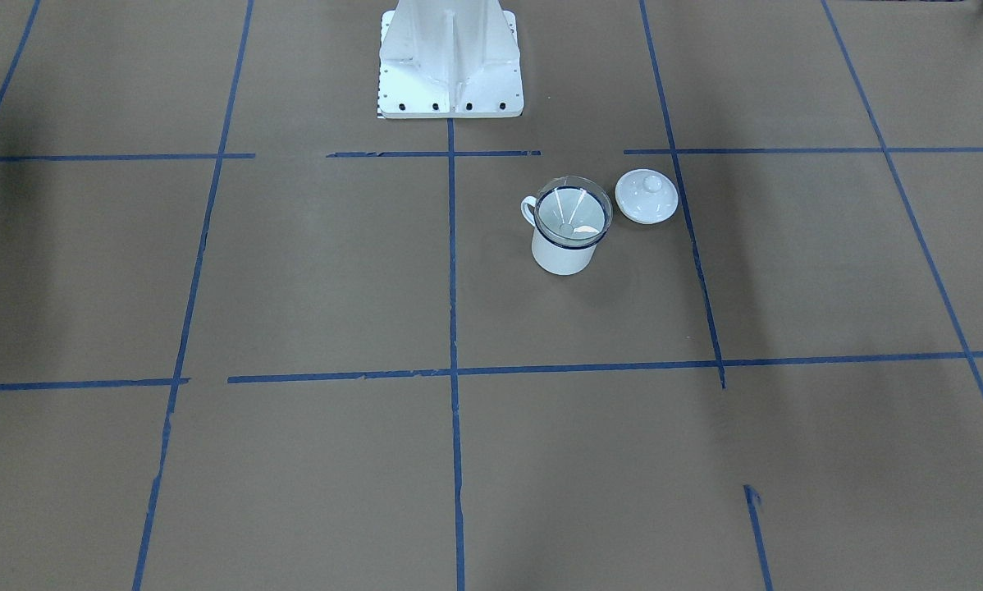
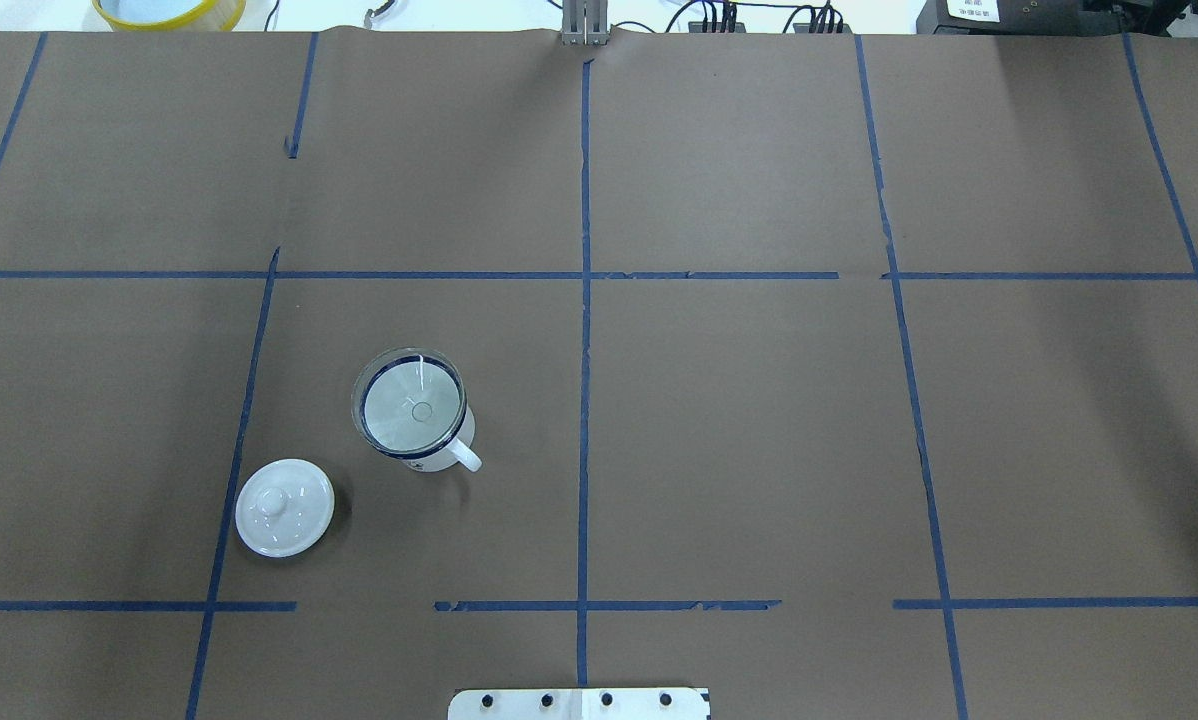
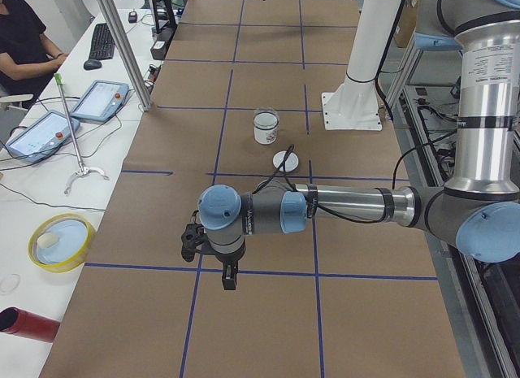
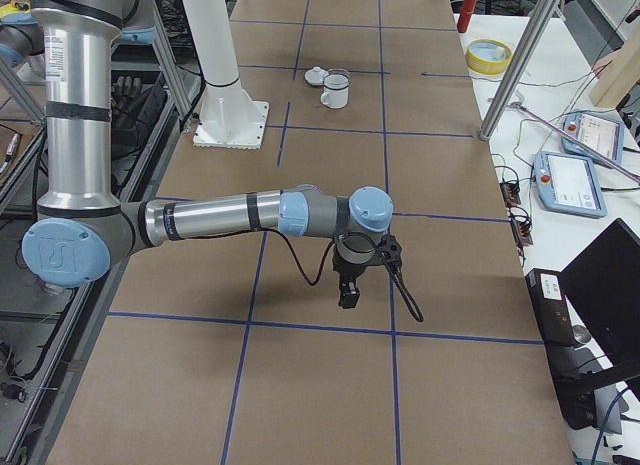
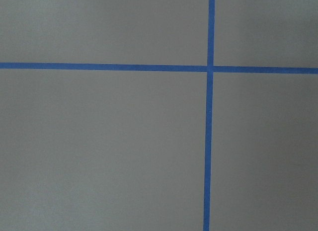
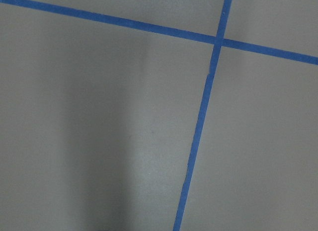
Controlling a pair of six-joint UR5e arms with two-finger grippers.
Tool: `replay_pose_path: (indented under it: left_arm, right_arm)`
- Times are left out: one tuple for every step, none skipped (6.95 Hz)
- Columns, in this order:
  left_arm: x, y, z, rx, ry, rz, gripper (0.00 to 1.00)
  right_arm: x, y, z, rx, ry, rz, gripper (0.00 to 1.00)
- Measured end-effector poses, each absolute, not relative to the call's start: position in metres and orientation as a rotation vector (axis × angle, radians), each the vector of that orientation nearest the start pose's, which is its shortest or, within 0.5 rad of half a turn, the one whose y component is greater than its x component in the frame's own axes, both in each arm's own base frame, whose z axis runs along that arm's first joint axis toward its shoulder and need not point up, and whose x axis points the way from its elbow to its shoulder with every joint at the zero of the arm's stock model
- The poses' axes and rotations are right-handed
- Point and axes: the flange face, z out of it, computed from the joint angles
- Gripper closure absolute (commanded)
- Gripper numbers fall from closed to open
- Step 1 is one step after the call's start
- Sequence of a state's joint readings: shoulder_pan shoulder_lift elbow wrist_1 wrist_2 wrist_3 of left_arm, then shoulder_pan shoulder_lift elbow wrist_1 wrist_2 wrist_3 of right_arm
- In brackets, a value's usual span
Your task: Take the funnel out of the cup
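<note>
Funnel (image 2: 411, 408) sits in the cup (image 1: 561, 256), left of the table's (image 2: 759, 450) centre line and near the robot's base. The left arm (image 3: 349, 206) and right arm (image 4: 220, 217) stretch level over the table. The left gripper (image 3: 230, 279) and right gripper (image 4: 347, 297) point down; I cannot tell whether their fingers are spread. The clear cone fills the blue-rimmed white mug, and a knobbed lid (image 2: 284, 507) lies just beside it.

Left arm (image 3: 349, 206) & right arm (image 4: 220, 217) have silver alu tubes, grey joint housings, light-blue end caps (image 3: 219, 209), blk bands (image 4: 76, 110), thin blk cable (image 4: 403, 288) nr wrist; white ribbed pedestal (image 1: 450, 57) has blk screws (image 1: 436, 106) along edge.
</note>
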State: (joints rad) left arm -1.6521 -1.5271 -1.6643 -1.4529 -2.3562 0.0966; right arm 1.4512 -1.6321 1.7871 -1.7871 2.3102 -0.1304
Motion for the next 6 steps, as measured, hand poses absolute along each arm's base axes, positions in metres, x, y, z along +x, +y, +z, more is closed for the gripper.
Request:
replay_pose_path:
  left_arm:
    - [-0.1007,-0.4614,0.6438,0.008,0.787,-0.011,0.0]
    - [-0.1009,-0.4616,0.6434,0.01,0.784,-0.012,0.0]
    - [-0.1009,-0.4617,0.6426,0.011,0.784,-0.014,0.0]
    - [-0.1009,-0.4627,0.6422,0.009,0.785,-0.018,0.0]
    - [-0.101,-0.4634,0.6418,0.012,0.784,-0.018,0.0]
    - [-0.1009,-0.4621,0.6411,0.02,0.784,-0.014,0.0]
  right_arm:
    - [0.0112,-0.4611,0.6057,-0.055,-0.741,-0.216,0.0]
    - [0.0112,-0.4611,0.6057,-0.055,-0.741,-0.216,0.0]
    - [0.0112,-0.4611,0.6057,-0.055,-0.741,-0.216,0.0]
    - [0.0112,-0.4611,0.6058,-0.055,-0.741,-0.215,0.0]
    - [0.0112,-0.4611,0.6058,-0.055,-0.741,-0.215,0.0]
    - [0.0112,-0.4611,0.6058,-0.055,-0.741,-0.215,0.0]
